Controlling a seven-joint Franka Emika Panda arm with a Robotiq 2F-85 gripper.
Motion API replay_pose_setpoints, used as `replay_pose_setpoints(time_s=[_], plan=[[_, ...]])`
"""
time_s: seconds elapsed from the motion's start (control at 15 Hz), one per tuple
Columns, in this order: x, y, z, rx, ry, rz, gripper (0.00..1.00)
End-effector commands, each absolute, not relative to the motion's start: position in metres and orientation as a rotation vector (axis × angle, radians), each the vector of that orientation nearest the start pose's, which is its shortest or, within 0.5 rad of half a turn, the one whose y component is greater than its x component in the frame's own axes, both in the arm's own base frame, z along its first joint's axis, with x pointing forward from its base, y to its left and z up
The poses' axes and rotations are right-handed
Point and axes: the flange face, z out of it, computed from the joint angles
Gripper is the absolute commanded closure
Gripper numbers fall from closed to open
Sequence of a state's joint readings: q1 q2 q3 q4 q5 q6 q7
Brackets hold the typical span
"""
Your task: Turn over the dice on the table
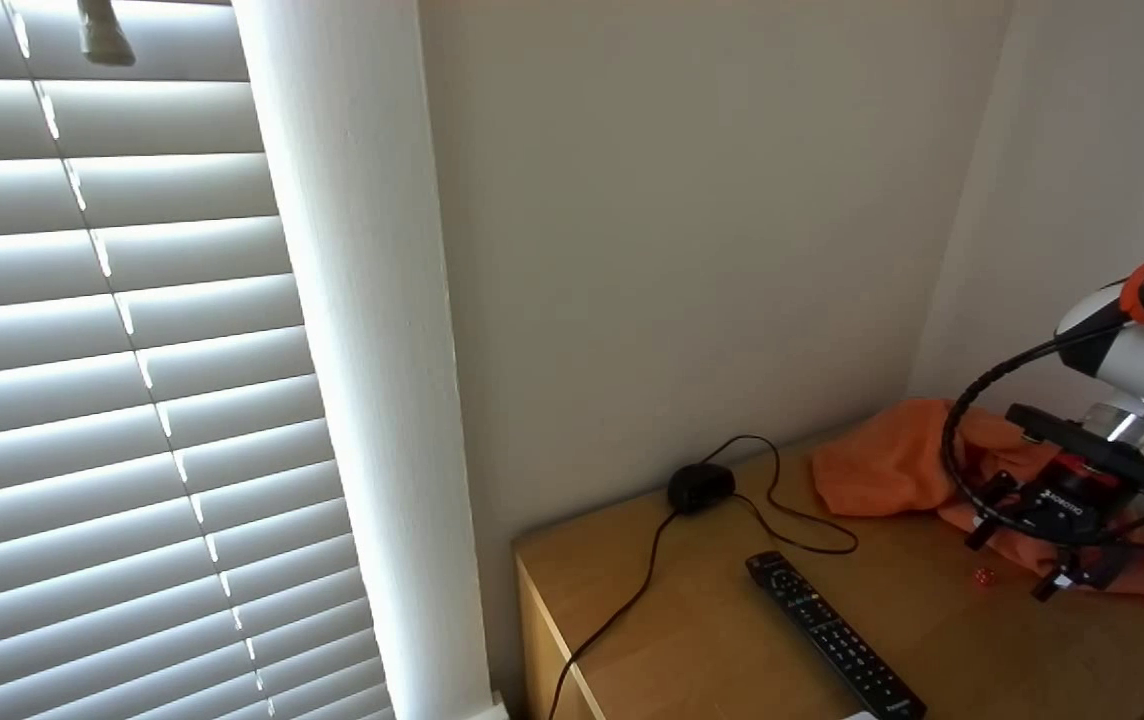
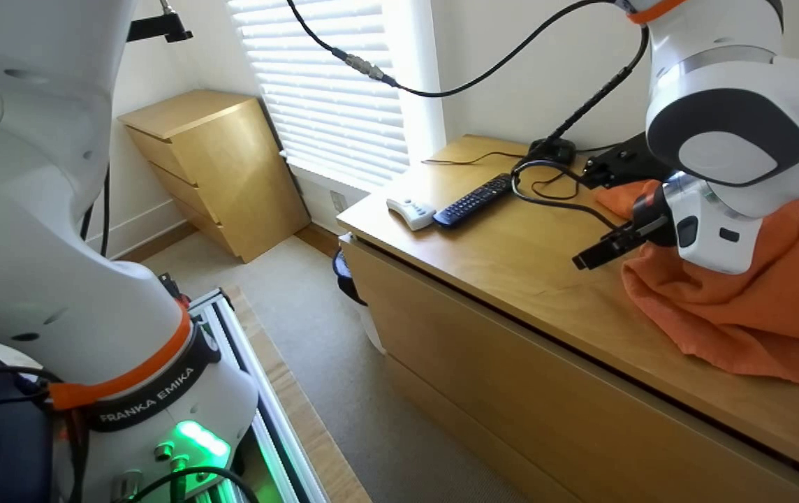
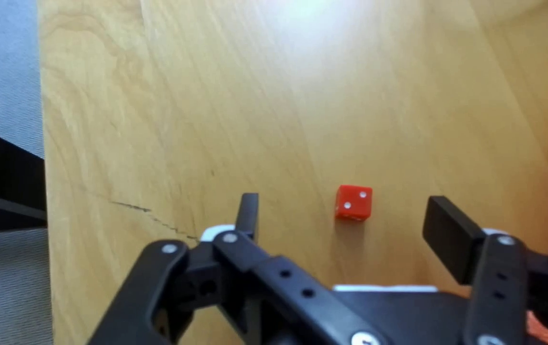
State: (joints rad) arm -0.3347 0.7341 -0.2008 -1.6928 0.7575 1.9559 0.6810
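The dice is a single small red die (image 3: pixel 354 202) with white pips, resting on the light wooden table (image 3: pixel 183 120). In the wrist view its top face shows two pips. It shows small in an exterior view (image 1: pixel 984 577). My gripper (image 3: pixel 343 197) is open and empty. Its two black fingers stand apart on either side of the die in the wrist view, touching neither side. In an exterior view the gripper (image 1: pixel 1012 565) hangs a little above the table beside the die. The gripper (image 2: pixel 581 261) also shows in an exterior view, where I cannot see the die.
An orange cloth (image 1: pixel 882 465) lies crumpled behind and beside the gripper. A black remote (image 1: pixel 837 635), a small black device (image 1: pixel 700 487) with a cord and a white controller (image 2: pixel 411 212) lie farther along the table. The table's front edge drops to the floor.
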Motion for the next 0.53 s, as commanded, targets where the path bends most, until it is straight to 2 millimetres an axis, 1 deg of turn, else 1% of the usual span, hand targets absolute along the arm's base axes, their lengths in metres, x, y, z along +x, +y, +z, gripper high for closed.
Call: replay_pose_setpoints(time_s=[0.0,0.07,0.2,0.27,0.4,0.47], plan=[[0.573,-0.2793,0.1488,-1.757,1.908,0.632,0.11],[0.5738,-0.2791,0.1477,-1.759,1.909,0.633,0.09],[0.575,-0.279,0.1461,-1.762,1.908,0.633,0.14],[0.5755,-0.279,0.1451,-1.764,1.908,0.634,0.22],[0.5758,-0.2787,0.144,-1.764,1.908,0.637,0.3],[0.5761,-0.2787,0.1438,-1.765,1.907,0.637,0.41]])
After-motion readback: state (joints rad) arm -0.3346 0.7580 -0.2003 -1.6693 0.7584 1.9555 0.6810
